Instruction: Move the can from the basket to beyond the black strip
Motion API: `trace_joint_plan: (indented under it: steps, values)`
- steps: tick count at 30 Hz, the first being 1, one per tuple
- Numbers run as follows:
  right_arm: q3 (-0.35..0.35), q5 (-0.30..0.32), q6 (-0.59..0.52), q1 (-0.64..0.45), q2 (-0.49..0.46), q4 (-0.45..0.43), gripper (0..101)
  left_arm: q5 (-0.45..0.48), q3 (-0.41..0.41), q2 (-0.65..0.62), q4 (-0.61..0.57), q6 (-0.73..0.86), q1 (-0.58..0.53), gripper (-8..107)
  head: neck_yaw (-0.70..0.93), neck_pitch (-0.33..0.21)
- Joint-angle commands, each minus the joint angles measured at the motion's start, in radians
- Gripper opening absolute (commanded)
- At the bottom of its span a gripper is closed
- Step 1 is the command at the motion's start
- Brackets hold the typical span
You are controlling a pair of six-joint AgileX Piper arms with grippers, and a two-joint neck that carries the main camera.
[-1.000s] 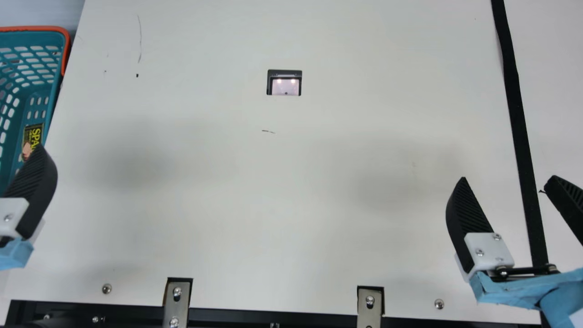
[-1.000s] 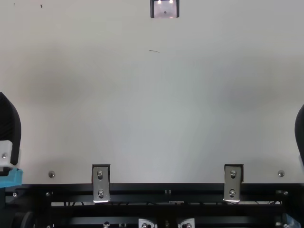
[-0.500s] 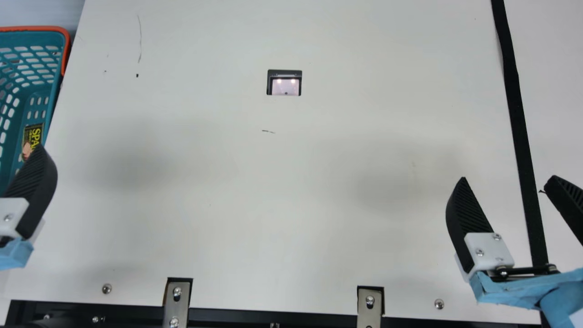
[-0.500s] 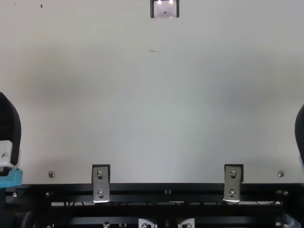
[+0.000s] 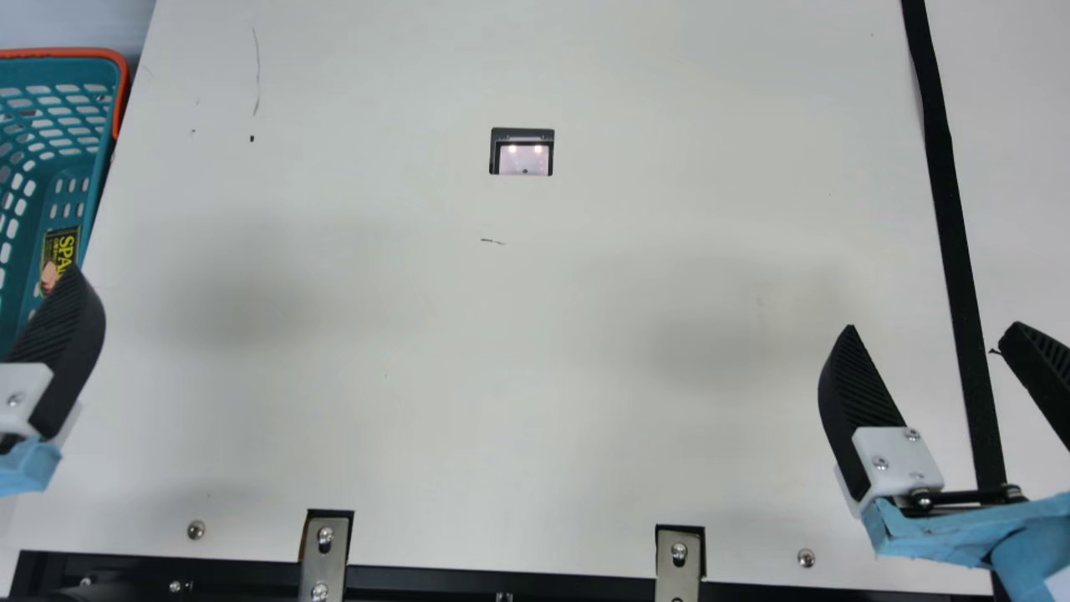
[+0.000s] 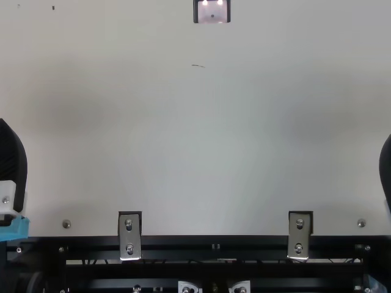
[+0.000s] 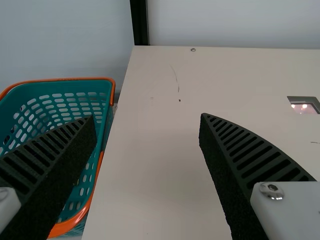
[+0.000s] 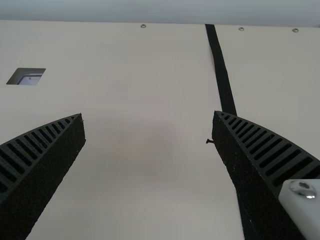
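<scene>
Can [image 5: 62, 244], inside the basket [image 5: 67, 53]. Left gripper [image 7: 147, 116], near the basket, jaws wide and empty: should clear the basket's side, then descend astride the can. Right gripper [image 8: 148, 114], jaws likewise wide, and black strip [image 5: 945, 176]: well apart from the basket.

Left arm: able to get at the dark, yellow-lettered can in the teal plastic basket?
Probably yes. The black left gripper is open and empty by the open-topped basket. The can lies near the table-side wall, which may crowd the fingers.
</scene>
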Motion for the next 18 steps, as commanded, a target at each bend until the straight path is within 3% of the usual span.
trace_joint_plan:
  steps: [1, 18]
  values:
    - [0.000, 0.000, 0.000, 0.000, 0.000, 0.000, 101, 0.000, 0.000, 0.000, 0.000, 0.000, 0.000, 90, -0.002, 0.000]
    - [0.000, 0.000, 0.000, 0.000, 0.000, 0.000, 101, 0.000, 0.000, 0.000, 0.000, 0.000, 0.000, 90, 0.135, -0.006]
